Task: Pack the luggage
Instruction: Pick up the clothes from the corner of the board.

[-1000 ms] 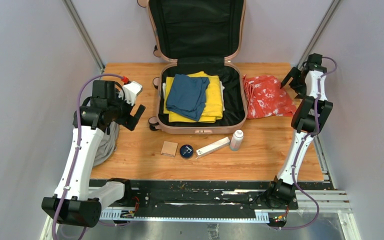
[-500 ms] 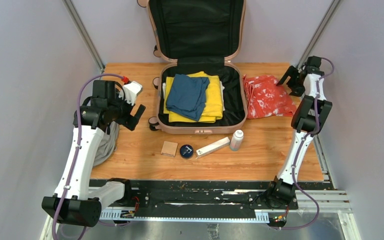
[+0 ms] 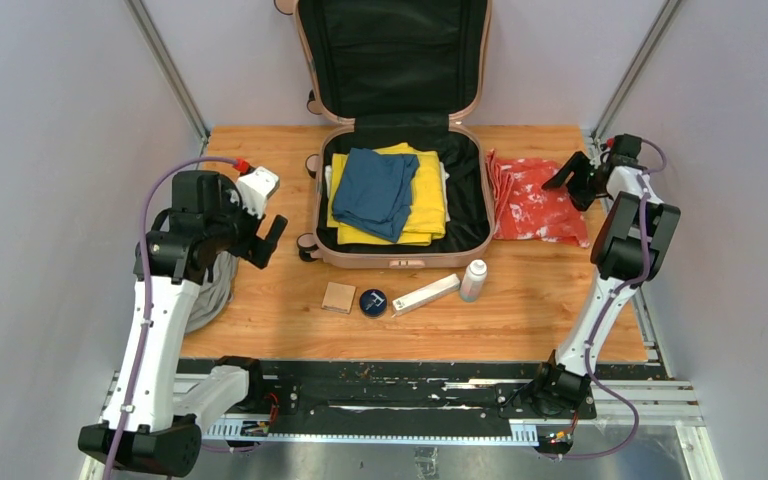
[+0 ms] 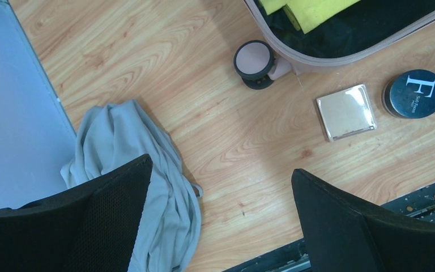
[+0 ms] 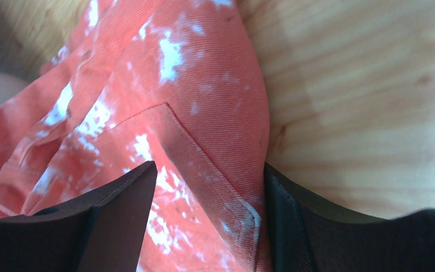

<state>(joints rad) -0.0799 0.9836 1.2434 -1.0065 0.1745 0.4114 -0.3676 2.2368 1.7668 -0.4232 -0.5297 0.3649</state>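
Observation:
The pale pink luggage [image 3: 400, 258] lies open at the back of the table, lid up, with a blue cloth [image 3: 375, 190] on folded yellow cloth [image 3: 425, 190] inside. Its rim [image 4: 340, 56] and a wheel [image 4: 254, 58] show in the left wrist view. To its right lies a red-and-white patterned cloth [image 3: 530, 200]. My right gripper [image 3: 565, 180] is down at that cloth's right edge. Its fingers [image 5: 209, 167] stand apart astride a folded edge of the red cloth [image 5: 164, 85]. My left gripper [image 3: 270, 235] hangs open and empty above the wood beside a grey cloth [image 4: 124, 147].
In front of the luggage sit a tan square compact [image 3: 338, 297], a round black tin [image 3: 373, 302], a white tube [image 3: 425, 294] and a white bottle [image 3: 473, 279]. The grey cloth [image 3: 205, 290] hangs at the table's left edge. Walls stand close on both sides.
My right gripper has moved from near the table's back right corner to the red cloth's edge, and its fingers have narrowed. The left arm has shifted slightly.

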